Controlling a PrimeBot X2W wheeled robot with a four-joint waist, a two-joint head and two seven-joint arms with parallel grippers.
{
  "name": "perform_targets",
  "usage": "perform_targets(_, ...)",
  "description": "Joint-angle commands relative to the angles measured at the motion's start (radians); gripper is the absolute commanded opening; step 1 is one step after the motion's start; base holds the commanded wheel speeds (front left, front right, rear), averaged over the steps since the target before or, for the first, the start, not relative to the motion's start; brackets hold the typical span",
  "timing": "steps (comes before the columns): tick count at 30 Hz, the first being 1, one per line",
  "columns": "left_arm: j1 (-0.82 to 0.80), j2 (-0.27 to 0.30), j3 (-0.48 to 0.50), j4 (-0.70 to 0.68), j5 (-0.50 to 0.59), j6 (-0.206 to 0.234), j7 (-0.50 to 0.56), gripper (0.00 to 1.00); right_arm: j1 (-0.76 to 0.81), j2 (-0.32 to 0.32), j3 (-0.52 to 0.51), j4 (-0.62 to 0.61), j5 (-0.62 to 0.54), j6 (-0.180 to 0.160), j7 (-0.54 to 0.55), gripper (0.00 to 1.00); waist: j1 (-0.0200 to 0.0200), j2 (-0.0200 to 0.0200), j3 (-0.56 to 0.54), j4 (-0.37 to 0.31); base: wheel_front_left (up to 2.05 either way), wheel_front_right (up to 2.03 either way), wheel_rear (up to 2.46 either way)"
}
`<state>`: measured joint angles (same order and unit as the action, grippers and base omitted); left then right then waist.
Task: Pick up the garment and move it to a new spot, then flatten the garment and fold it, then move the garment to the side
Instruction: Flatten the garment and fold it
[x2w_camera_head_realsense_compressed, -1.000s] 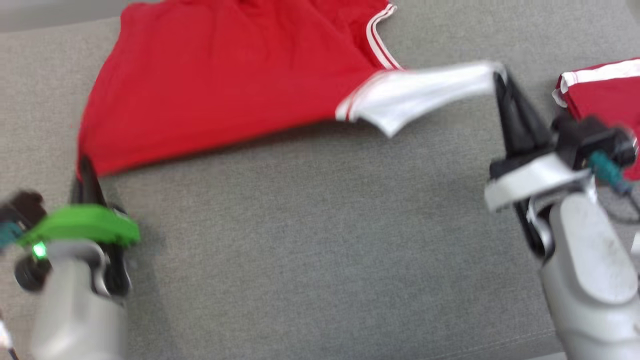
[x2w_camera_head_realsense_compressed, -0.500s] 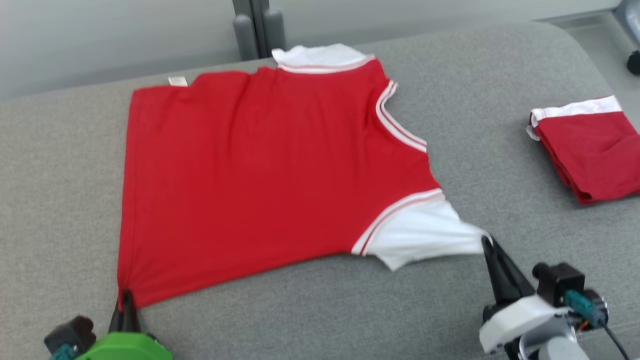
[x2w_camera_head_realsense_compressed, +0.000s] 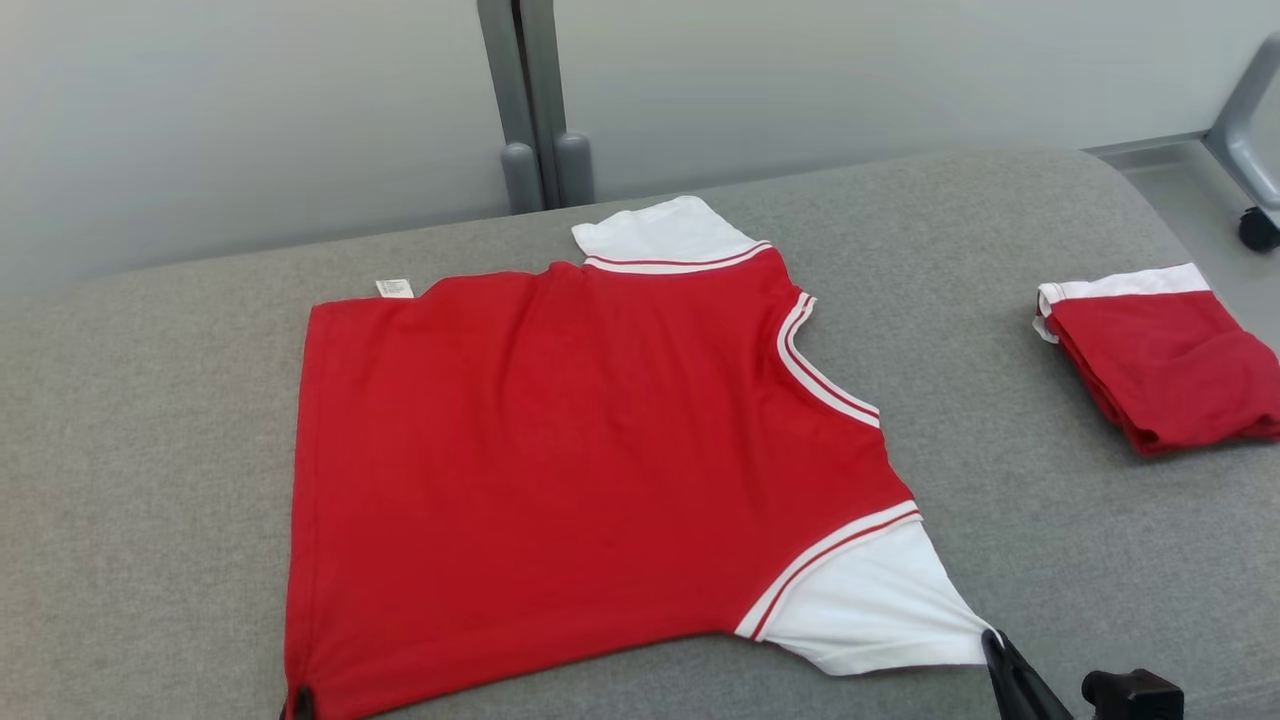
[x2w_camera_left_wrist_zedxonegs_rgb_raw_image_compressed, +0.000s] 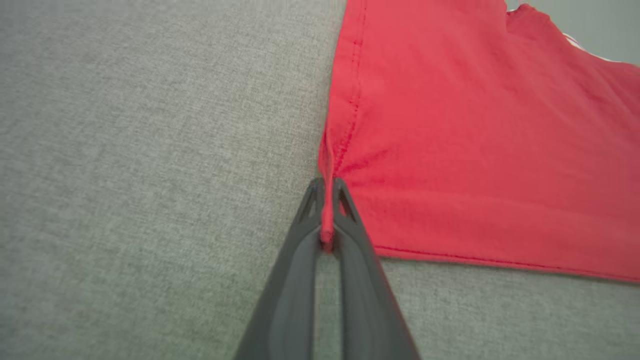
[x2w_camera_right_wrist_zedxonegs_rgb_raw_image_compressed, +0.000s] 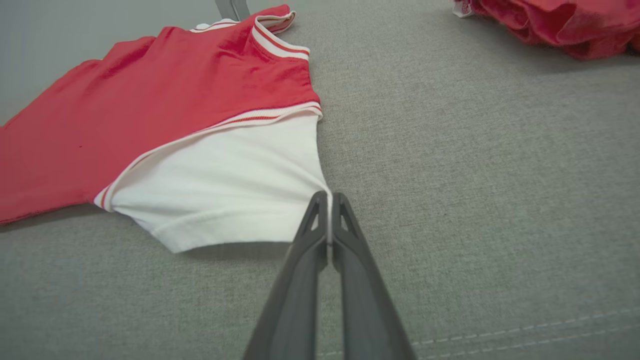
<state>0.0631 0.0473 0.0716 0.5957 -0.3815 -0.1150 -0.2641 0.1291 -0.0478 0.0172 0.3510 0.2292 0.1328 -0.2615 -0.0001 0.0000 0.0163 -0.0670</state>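
Both end effectors (x2w_camera_left_wrist_zedxonegs_rgb_raw_image_compressed: 327, 187) (x2w_camera_right_wrist_zedxonegs_rgb_raw_image_compressed: 329, 200) still clamp the garment (x2w_camera_head_realsense_compressed: 560, 470), its sleeve now lowered flat.

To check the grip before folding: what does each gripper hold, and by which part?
Both hold the red shirt: the left gripper pinches its near hem corner, the right gripper pinches the edge of its near white sleeve.

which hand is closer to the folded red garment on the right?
Right. The right hand pinches the white sleeve of the spread shirt, with the folded garment farther back on its side. The left hand grips the hem corner, across the whole shirt.
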Motion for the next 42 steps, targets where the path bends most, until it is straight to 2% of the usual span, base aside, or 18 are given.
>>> perform_targets(1, 0.010, 0.007, -0.002, -0.022, -0.002, 0.004, 0.000, 0.00, 0.004, -0.007, -0.010, -0.012, 0.013, -0.004, -0.005, 0.00, 0.0001, 0.0000, 0.003, 0.007, 0.00, 0.00, 0.00)
perform_targets(6, -0.056, 0.007, -0.017, -0.098, -0.015, 0.006, 0.000, 0.00, -0.077, -0.006, -0.034, -0.052, 0.032, -0.003, -0.005, 0.00, 0.0001, 0.0000, 0.047, 0.019, 0.00, 0.00, 0.00)
perform_targets(11, -0.160, 0.007, -0.029, -0.130, -0.008, 0.016, 0.000, 0.00, -0.235, -0.005, -0.037, -0.066, 0.009, -0.003, -0.005, 0.00, 0.0001, 0.0000, 0.120, 0.029, 0.00, 0.00, 0.00)
perform_targets(17, -0.306, 0.007, -0.034, -0.077, 0.011, 0.020, 0.000, 0.00, -0.446, -0.005, -0.037, -0.029, -0.055, -0.003, -0.004, 0.00, 0.0001, 0.0000, 0.210, 0.045, 0.00, 0.00, 0.00)
perform_targets(24, -0.443, 0.006, -0.003, 0.004, 0.060, 0.012, 0.000, 0.00, -0.639, -0.005, -0.018, 0.074, -0.144, -0.003, -0.004, 0.00, 0.0001, 0.0000, 0.286, 0.052, 0.00, 0.00, 0.00)
perform_targets(31, -0.519, 0.006, 0.009, 0.049, 0.071, 0.001, 0.000, 0.00, -0.723, -0.005, -0.027, 0.148, -0.197, -0.003, -0.004, 0.00, 0.0001, 0.0000, 0.323, 0.060, 0.00, 0.00, 0.00)
perform_targets(39, -0.544, 0.007, 0.014, 0.028, 0.072, -0.006, 0.000, 0.00, -0.754, -0.005, -0.045, 0.171, -0.224, -0.003, -0.004, 0.00, 0.0001, 0.0000, 0.337, 0.066, 0.00, 0.00, 0.00)
perform_targets(41, -0.545, 0.007, 0.013, 0.017, 0.072, -0.007, 0.000, 0.28, -0.751, -0.006, -0.051, 0.170, -0.228, -0.003, -0.004, 0.00, 0.0001, 0.0000, 0.339, 0.067, 0.00, 0.00, 0.00)
perform_targets(42, -0.545, 0.007, 0.013, 0.011, 0.070, -0.007, 0.000, 0.48, -0.750, -0.006, -0.058, 0.167, -0.232, -0.003, -0.004, 0.00, 0.0001, 0.0000, 0.339, 0.068, 0.00, 0.00, 0.00)
